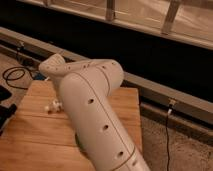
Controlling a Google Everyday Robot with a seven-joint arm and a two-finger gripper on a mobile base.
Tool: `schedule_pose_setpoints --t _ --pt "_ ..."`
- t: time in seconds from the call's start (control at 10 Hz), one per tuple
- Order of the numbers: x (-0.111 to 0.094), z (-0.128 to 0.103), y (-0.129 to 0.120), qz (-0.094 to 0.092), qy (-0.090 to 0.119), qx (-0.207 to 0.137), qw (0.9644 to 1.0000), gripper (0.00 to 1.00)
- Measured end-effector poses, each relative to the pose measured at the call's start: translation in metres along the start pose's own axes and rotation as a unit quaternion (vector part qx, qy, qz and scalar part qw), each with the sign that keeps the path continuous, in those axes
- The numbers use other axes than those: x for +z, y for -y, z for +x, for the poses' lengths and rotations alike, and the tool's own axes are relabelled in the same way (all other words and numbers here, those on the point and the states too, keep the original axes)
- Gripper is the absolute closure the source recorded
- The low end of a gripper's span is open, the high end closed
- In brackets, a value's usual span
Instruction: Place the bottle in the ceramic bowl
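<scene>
Blocking much of the view, the white arm (95,115) hides the gripper; I cannot tell its grip. The small white bottle (52,106) lies on the wooden counter (30,135), just beside the arm.

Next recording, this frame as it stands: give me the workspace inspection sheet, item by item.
Surface: wooden table, largely covered by the robot arm.
Job's things: small white object, likely the bottle, lying on the table left of the arm; a dark sliver at the arm's lower edge, possibly the ceramic bowl.
Clutter: nothing seen.
Grippers: gripper not in view, hidden by or beyond the arm.
Cables: black cable looped on the floor, left; thin cable hanging, right.
Surroundings: metal rail, dark wall behind.
</scene>
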Motion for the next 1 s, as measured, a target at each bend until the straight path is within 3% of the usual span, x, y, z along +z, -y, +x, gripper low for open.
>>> schedule_pose_setpoints --t 0.2,0.4,0.8,1.0 --pt "-0.001 -0.001 0.001 -0.002 0.002 0.0 1.0 0.35" --pt "-0.014 0.003 -0.004 -0.013 0.028 -0.006 0.9995 0.35" --pt "-0.087 0.018 -0.005 -0.033 0.101 -0.021 0.9941 0.35" --pt "-0.107 0.022 -0.008 -0.043 0.131 -0.028 0.9901 0.35"
